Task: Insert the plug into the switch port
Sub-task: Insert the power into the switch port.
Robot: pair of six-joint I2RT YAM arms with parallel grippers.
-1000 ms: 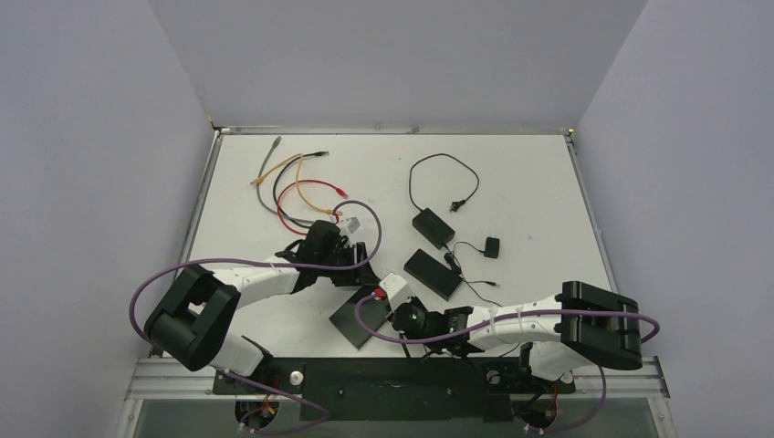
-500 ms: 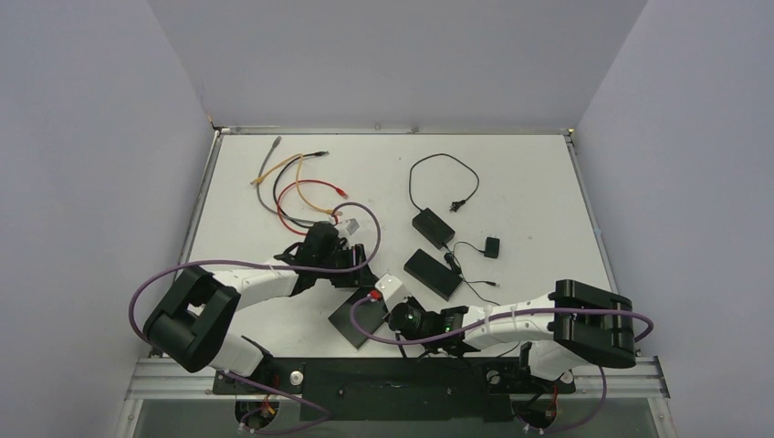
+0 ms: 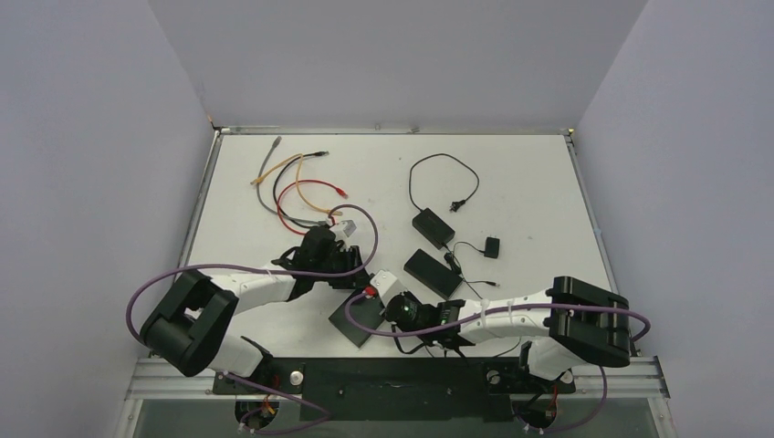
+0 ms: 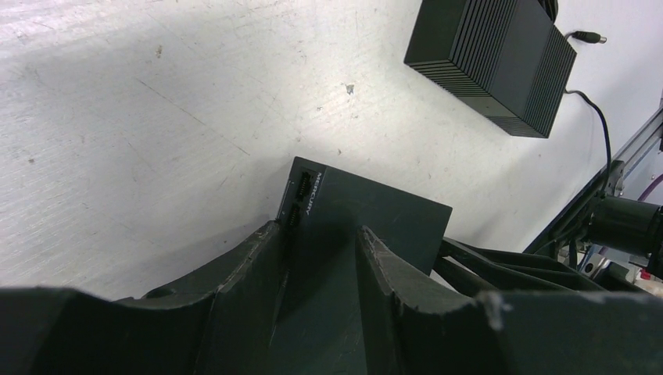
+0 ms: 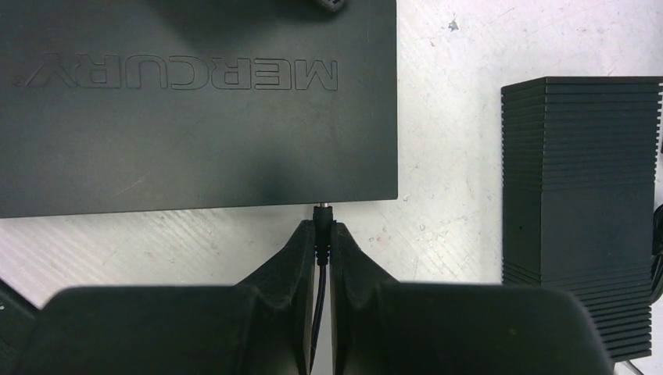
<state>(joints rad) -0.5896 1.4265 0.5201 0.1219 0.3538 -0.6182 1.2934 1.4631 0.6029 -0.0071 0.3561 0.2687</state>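
The switch (image 5: pixel 195 117) is a flat black box marked MERCURY and lies near the front of the table (image 3: pixel 358 321). My right gripper (image 5: pixel 323 234) is shut on the thin black barrel plug (image 5: pixel 324 223). The plug's tip touches the switch's near edge, and its cable runs back between the fingers. Whether the tip has entered a port cannot be made out. In the left wrist view my left gripper (image 4: pixel 317 254) straddles the switch's (image 4: pixel 375 223) port-side edge. One finger (image 4: pixel 242 269) is beside the port face and the other finger (image 4: pixel 387 269) lies over the top, with a gap between them.
A ribbed black power brick (image 5: pixel 578 211) lies just right of the plug (image 3: pixel 434 272). A second brick (image 3: pixel 433 226) with looped cable and a small black adapter (image 3: pixel 492 246) sit behind. Several coloured network cables (image 3: pixel 297 192) lie at the back left.
My right gripper has moved the plug slightly at the switch's edge. The left gripper's jaws have narrowed over the switch and shifted slightly.
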